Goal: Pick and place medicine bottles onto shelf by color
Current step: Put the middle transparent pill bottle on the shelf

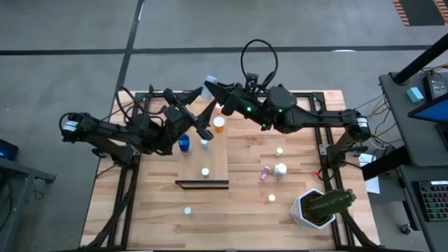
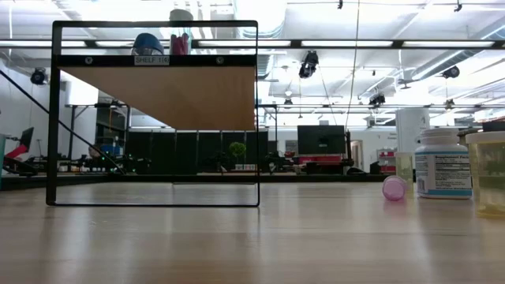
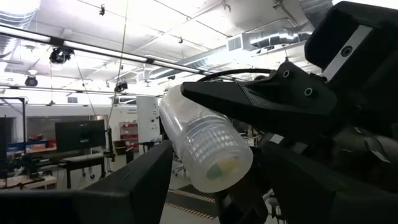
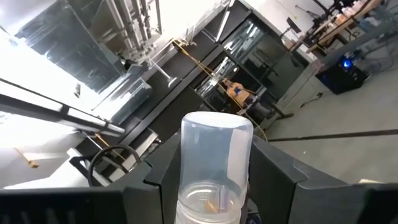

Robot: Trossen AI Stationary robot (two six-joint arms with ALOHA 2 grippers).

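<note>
right gripper (image 1: pixel 212 89) clamped on clear bottle (image 1: pixel 211 82), raised over table's far edge | we read its long axis across the fingers | shelf (image 1: pixel 203 157) lies nearward, below | left gripper (image 1: pixel 204 129) open, empty, closer to shelf

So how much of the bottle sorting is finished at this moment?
Partly done. Blue, orange and two whitish bottles stand on the shelf. The right gripper holds a clear bottle; the left gripper waits over the shelf. Several bottles remain on the table.
</note>
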